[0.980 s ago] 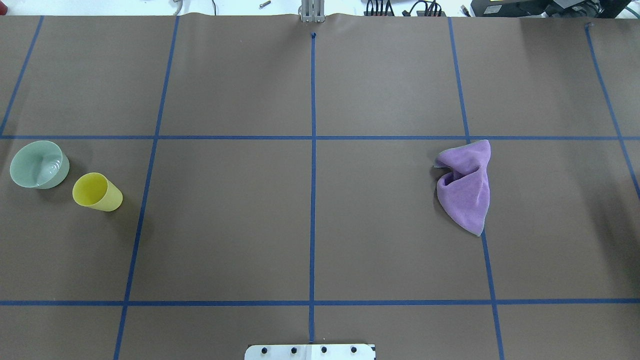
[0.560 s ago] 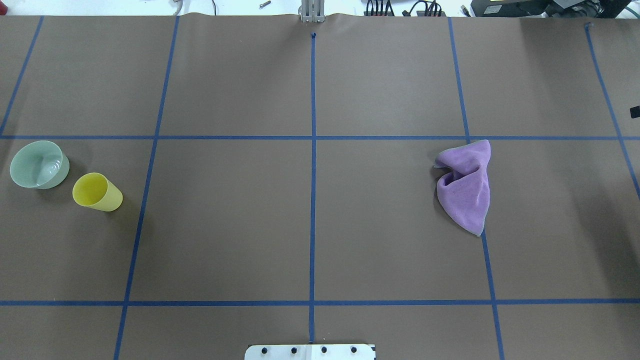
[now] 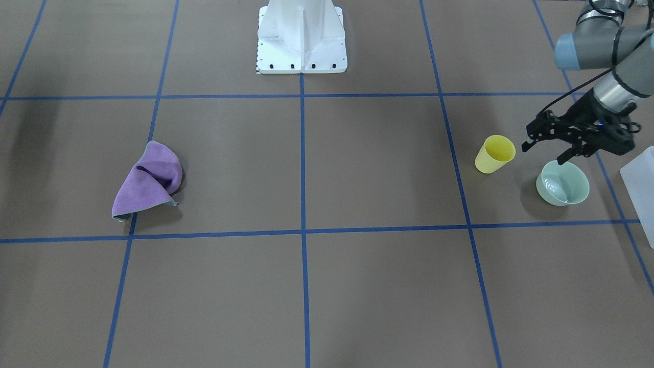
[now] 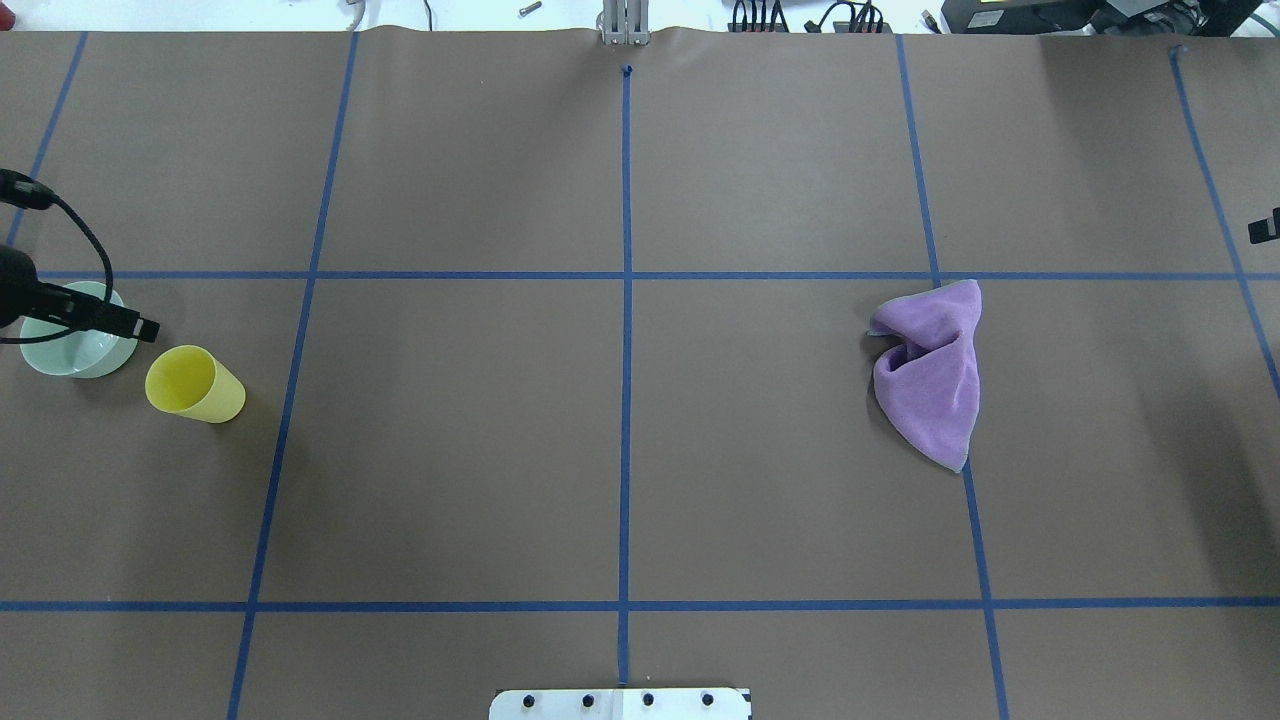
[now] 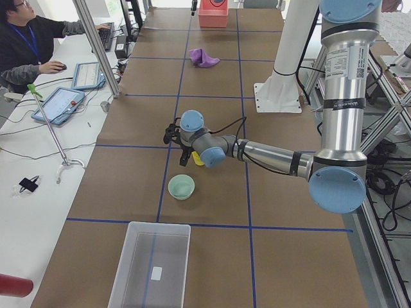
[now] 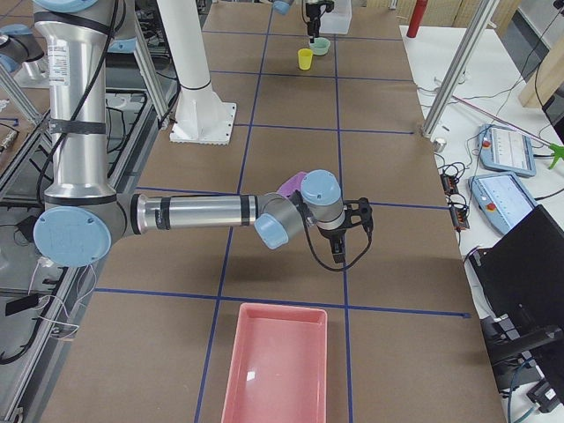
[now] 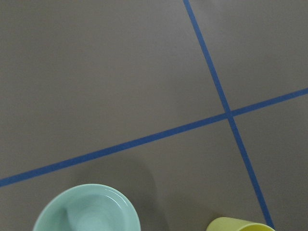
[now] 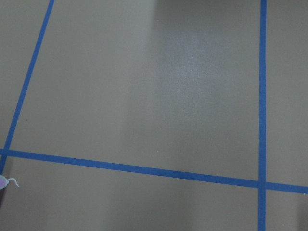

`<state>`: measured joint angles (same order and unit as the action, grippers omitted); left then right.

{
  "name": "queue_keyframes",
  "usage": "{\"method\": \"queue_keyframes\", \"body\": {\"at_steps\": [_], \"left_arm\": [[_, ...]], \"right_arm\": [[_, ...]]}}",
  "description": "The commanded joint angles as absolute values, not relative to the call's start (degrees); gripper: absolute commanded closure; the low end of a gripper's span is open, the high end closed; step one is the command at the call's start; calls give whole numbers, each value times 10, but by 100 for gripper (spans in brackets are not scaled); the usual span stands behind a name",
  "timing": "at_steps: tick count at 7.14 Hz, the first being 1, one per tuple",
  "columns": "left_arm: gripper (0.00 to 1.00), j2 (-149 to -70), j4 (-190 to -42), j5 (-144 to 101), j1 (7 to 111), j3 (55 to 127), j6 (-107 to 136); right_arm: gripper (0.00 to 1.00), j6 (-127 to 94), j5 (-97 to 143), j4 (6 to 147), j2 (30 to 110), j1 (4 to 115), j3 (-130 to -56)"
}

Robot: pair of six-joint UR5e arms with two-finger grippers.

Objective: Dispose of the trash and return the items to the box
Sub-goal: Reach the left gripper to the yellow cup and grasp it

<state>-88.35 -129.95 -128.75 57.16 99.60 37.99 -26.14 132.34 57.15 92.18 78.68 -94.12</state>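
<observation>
A yellow cup (image 3: 493,153) stands beside a pale green bowl (image 3: 562,183) at the robot's left end of the table; both also show in the overhead view, cup (image 4: 195,385) and bowl (image 4: 75,350). My left gripper (image 3: 544,153) is open and empty, hovering just behind and above the gap between cup and bowl. A crumpled purple cloth (image 4: 930,380) lies on the right half. My right gripper (image 6: 352,238) hovers beyond the cloth near the table's right end; it is open.
A clear plastic bin (image 5: 151,269) stands at the table's left end, past the bowl. A pink tray (image 6: 273,370) stands at the right end. The robot's white base (image 3: 301,36) is at the middle back. An operator (image 5: 32,45) sits beside the table.
My left arm has come into the overhead view from the left edge, over the bowl. A tip of the right gripper has appeared at the right edge.
</observation>
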Motion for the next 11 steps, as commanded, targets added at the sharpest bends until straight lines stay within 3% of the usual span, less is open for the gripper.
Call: {"method": "queue_keyframes", "body": {"at_steps": [1,3,4,7,9,11], "left_arm": [[23,-870,-1317,-1264,534,996,391],[66,-853,-1335,-1264,530,996,390],[83,-852,-1335,-1263,525,996,390],[100,-858,-1339,-1264,515,999,392],[100,-853,-1335,-1271,524,1029,395],[100,-867,-1248,-1322,605,1037,355]], "right_arm": [[0,-262,1323,563,930,787,-940],[0,-262,1322,562,932,787,-940],[0,-262,1323,562,932,787,-939],[0,-262,1323,562,933,787,-938],[0,-264,1323,562,933,787,-941],[0,-306,1325,563,921,784,-951]]}}
